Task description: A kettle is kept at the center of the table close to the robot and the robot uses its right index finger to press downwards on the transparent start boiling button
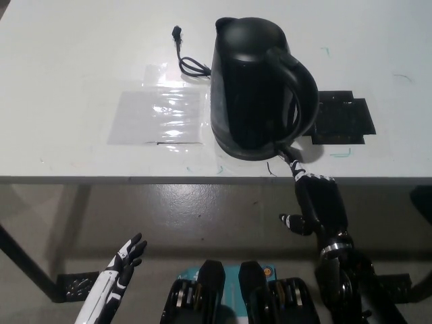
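Kettle [260, 88], black and upright, stands near the front edge of the pale desk [67, 61], its handle [300, 94] turned toward the right. Its black cord [187, 62] trails off to the left behind it, and a glossy clear sheet [158, 116] lies flat on the desk just left of it. A black mat [344, 120] lies just right of the kettle. The black right hand [312, 196] reaches up from below the desk edge, one of its fingers [289, 158] extended to the base of the handle and the rest curled in. The white left hand [125, 260] rests low at the left, off the desk, its fingers apart and empty.
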